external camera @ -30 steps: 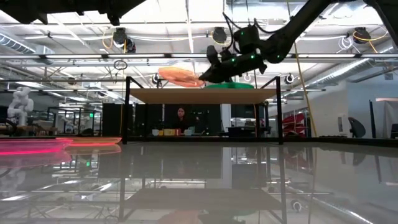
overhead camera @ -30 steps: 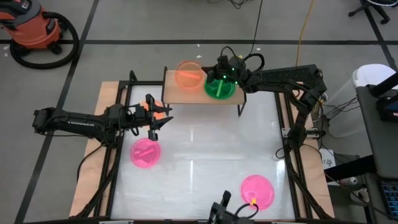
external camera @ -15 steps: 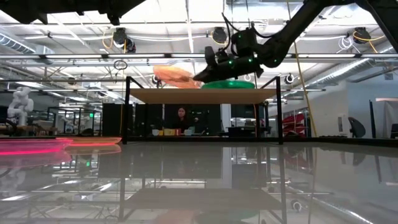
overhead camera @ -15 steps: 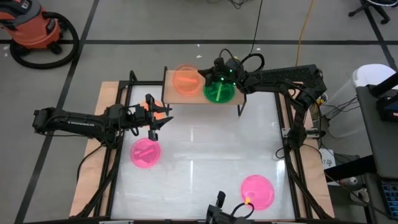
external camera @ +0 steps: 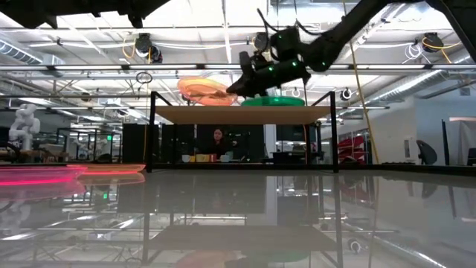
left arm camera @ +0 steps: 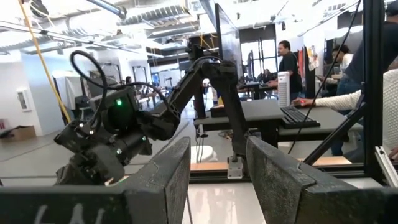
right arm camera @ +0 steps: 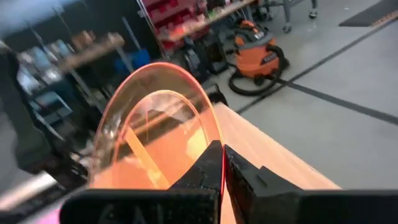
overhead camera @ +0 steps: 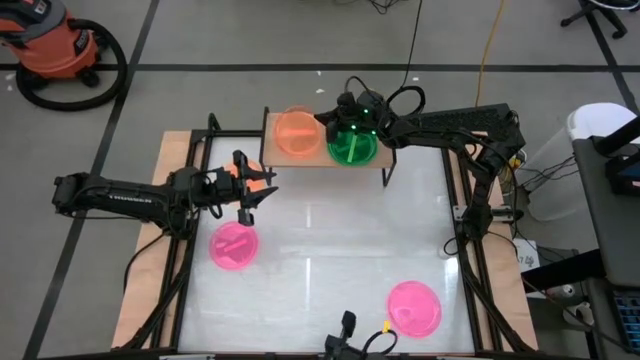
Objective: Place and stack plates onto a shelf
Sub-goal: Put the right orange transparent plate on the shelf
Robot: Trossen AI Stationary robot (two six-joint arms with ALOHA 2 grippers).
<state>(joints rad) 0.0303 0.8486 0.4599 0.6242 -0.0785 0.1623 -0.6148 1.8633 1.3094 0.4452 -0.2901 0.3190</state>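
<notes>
My right gripper (overhead camera: 326, 119) is over the shelf (overhead camera: 385, 160), a light-wood board on black legs at the table's far edge, and is shut on an orange plate (overhead camera: 294, 131). The low view shows this plate (external camera: 201, 88) just above the shelf board (external camera: 242, 114), tilted with its left side up. A green plate (overhead camera: 352, 148) lies flat on the shelf's right half. My left gripper (overhead camera: 263, 190) is open above the table's left side. Beside it, an orange plate (overhead camera: 243, 172) lies on the table. Two pink plates (overhead camera: 233, 246) (overhead camera: 413, 307) lie flat on the tabletop. My right gripper pinches the orange plate's rim (right arm camera: 214, 138) between its two fingers, on the plate's right side. The fingers come level from the table's right. The plate is lifted clear of the shelf board and sticks out to the left beyond the fingertips, slightly tilted.
Wood strips and black frame rails (overhead camera: 185, 270) run along the white tabletop's left and right sides. A cable end (overhead camera: 345, 335) shows at the near edge. Bare tabletop (overhead camera: 340, 240) lies between the pink plates. People and desks stand in the room beyond the table.
My right gripper has moved toward the table's left along the shelf, carrying the orange plate. The plate has tipped from nearly level to more tilted and now hangs over the shelf's left half, beside the green plate.
</notes>
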